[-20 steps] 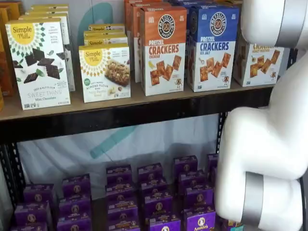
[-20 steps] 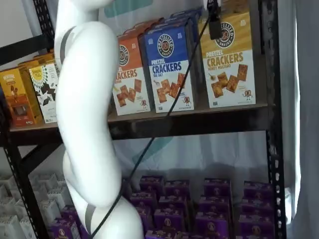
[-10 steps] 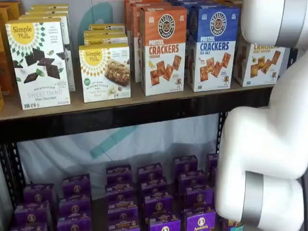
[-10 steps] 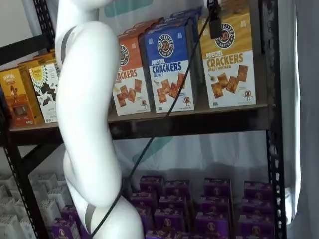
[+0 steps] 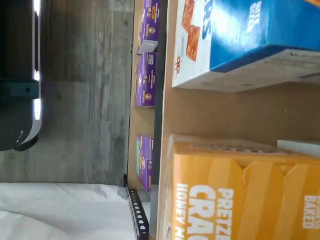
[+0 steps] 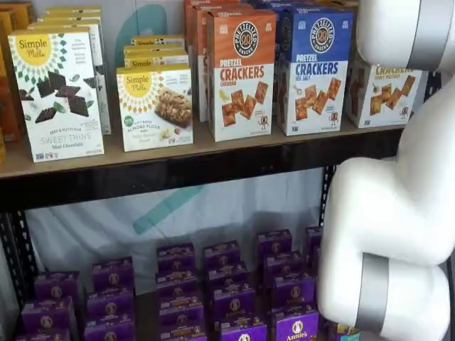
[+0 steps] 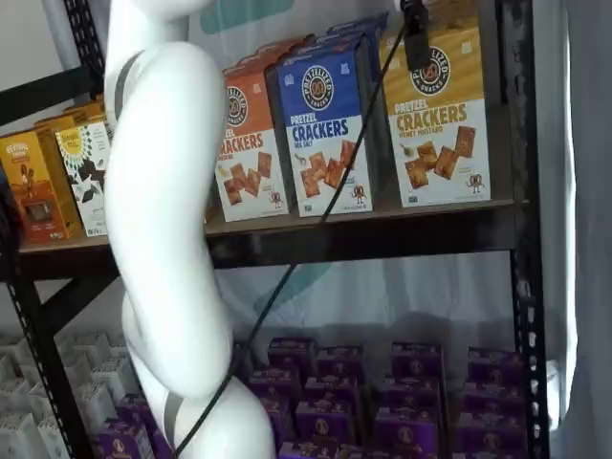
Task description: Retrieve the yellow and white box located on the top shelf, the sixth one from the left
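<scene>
The yellow and white box (image 7: pixel 440 120) stands upright at the right end of the top shelf (image 7: pixel 363 239), next to a black upright. In a shelf view it (image 6: pixel 387 92) is partly hidden behind my white arm. In the wrist view its yellow top (image 5: pixel 240 195) is close below the camera, on the tan board (image 5: pixel 215 110). Of my gripper (image 7: pixel 415 43) only a black finger and a cable show, hanging from the view's top edge in front of the box's upper left part. No gap or grasp can be made out.
A blue-topped crackers carton (image 7: pixel 323 129) stands directly left of the yellow box, then an orange-topped one (image 7: pixel 247 143). Simple Mills boxes (image 6: pixel 60 92) fill the shelf's left. Purple boxes (image 6: pixel 227 284) sit on the shelf below. My white arm (image 6: pixel 398 213) blocks the right side.
The black finger has risen slightly at the top edge and the arm has shifted a little. The boxes stand as before.
</scene>
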